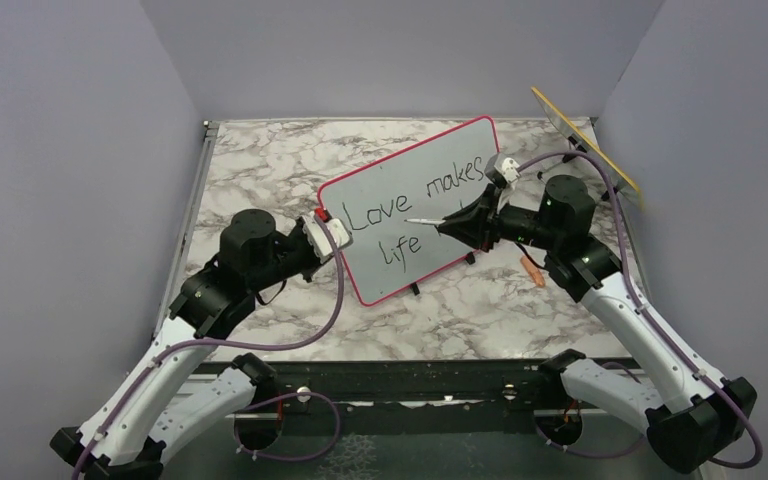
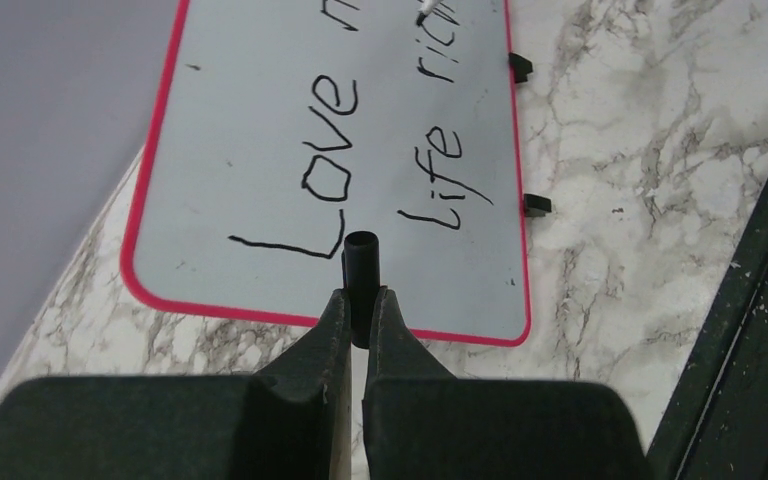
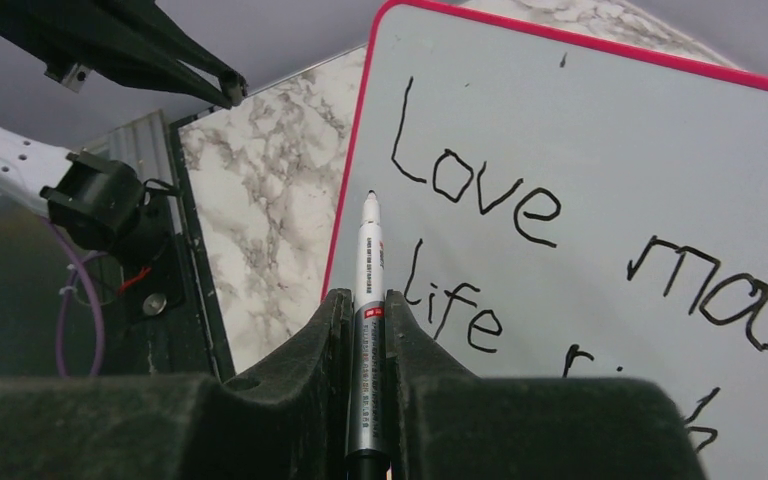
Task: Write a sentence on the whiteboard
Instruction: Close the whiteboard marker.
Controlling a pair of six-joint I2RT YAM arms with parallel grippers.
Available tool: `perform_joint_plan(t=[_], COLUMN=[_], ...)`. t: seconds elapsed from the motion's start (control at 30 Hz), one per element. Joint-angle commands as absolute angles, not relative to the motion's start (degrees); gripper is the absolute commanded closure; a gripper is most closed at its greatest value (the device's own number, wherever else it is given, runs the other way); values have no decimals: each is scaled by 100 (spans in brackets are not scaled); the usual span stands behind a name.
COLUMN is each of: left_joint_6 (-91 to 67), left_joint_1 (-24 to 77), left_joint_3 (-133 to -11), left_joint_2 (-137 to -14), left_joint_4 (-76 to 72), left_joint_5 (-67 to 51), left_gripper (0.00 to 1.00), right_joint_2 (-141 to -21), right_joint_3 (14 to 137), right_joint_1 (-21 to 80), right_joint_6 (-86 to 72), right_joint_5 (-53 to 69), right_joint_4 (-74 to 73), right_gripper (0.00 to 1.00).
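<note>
We get soft, even light throughout, faint shadows on the table (image 1: 260,170), whiteboard (image 1: 415,205) a flat matte grey; wrist views sharp, near foreground slightly soft.

A pale marker (image 3: 368,262) sits pinched in my right gripper (image 3: 365,300), tip forward. A black cap (image 2: 361,262) sits in my left gripper (image 2: 360,298). Below both is a marbled table (image 1: 260,170). To the right of my right gripper lies a small orange piece (image 1: 532,270) — farther behind, near the grey wall (image 1: 700,150), a yellow-edged panel (image 1: 588,142) stands tilted.
</note>
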State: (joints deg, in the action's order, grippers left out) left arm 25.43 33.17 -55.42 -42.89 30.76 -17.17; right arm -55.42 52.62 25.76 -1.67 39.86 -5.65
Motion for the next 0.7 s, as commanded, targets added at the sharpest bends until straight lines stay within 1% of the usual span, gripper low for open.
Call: perform_joint_plan(t=[0.0,0.33,0.67], left_joint_6=[3223,3836,4144], left_joint_1=[3781,4458,4813], left_joint_3=[-5642,-5845,-6036], left_joint_2=[-4499,-4876,-5283], left_joint_4=[3436,3592,3639], left_joint_5=[-1583,-898,-576], left_gripper=[100,100,100], right_joint_2=[-5715,-6255,-6651], right_joint_3=[5581,5891,5914], right_joint_1=[2546,2555,2735], right_joint_6=[-334,-407,-434], right_joint_5=[4660,5612,6084], right_joint_4=[-254,-325,-286], right_gripper=[99,99,99])
